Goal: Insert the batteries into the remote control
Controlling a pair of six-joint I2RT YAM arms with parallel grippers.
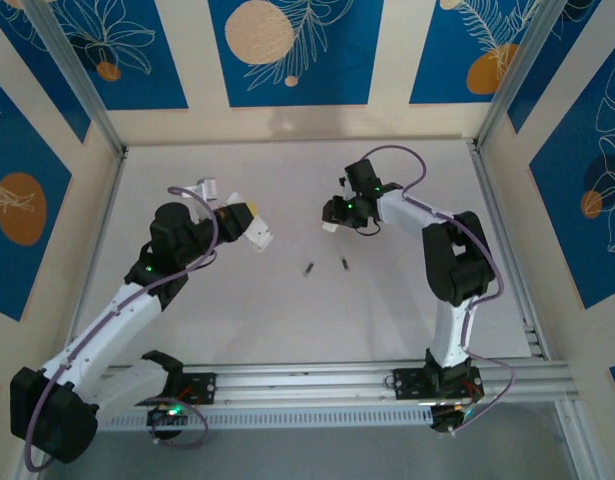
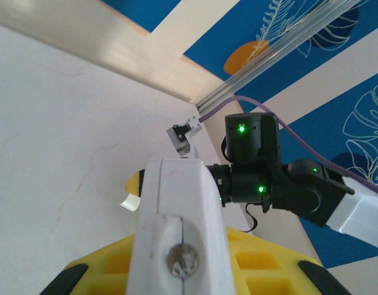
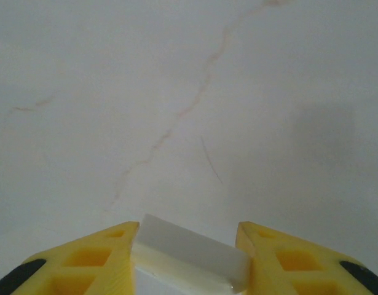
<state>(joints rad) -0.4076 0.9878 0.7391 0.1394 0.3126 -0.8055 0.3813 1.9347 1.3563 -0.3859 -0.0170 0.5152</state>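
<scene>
Left gripper (image 1: 246,217) grasps remote control (image 2: 176,203); right gripper (image 3: 187,232) pinches white flat piece (image 3: 190,258). Park piece first, then pick batteries (image 1: 308,269) lying between grippers.

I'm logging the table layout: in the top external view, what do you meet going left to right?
Remote control in the left pincer → first battery → second battery → right arm's elbow. The right pincer, shut on a white piece, overlaps the batteries' span, so it is left out.
</scene>
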